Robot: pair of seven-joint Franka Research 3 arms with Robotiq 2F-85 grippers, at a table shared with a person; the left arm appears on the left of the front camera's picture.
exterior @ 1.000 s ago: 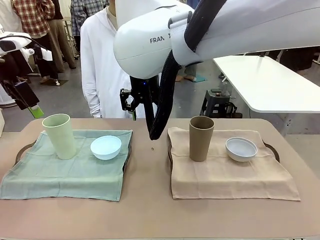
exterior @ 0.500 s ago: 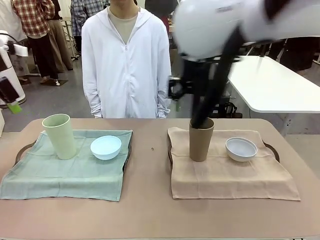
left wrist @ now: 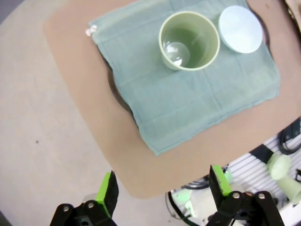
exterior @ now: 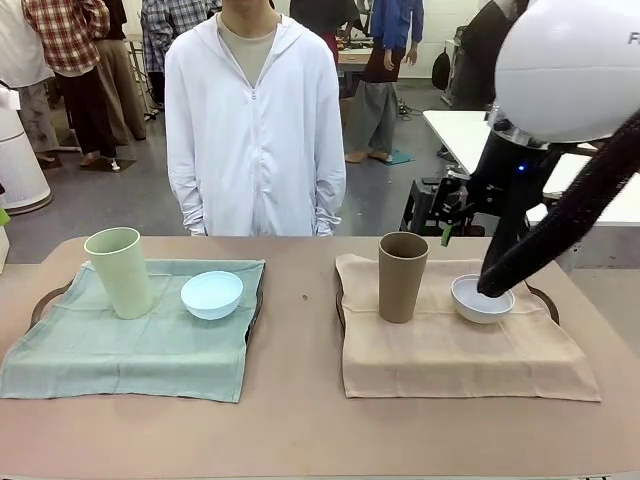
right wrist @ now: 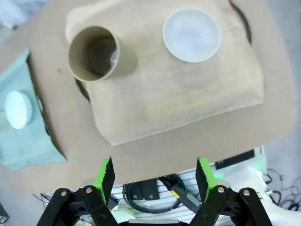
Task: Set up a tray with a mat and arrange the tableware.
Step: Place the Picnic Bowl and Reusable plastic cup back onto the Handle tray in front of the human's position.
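Front view: I see pale green tall tumbler (exterior: 120, 271) and light blue round bowl (exterior: 212, 294) on green cloth mat (exterior: 120, 350), left tray. Brown tall tumbler (exterior: 403, 276), whitish round bowl (exterior: 482, 298) on beige cloth mat (exterior: 460, 350), right tray. My left gripper (left wrist: 164, 184) and right gripper (right wrist: 154, 178) released, jaws apart, empty, high above table.

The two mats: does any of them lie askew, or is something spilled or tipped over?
Nothing spilled or tipped. The green mat lies slightly skewed and hangs over its tray; the beige mat also overhangs its tray. Both tumblers stand upright.
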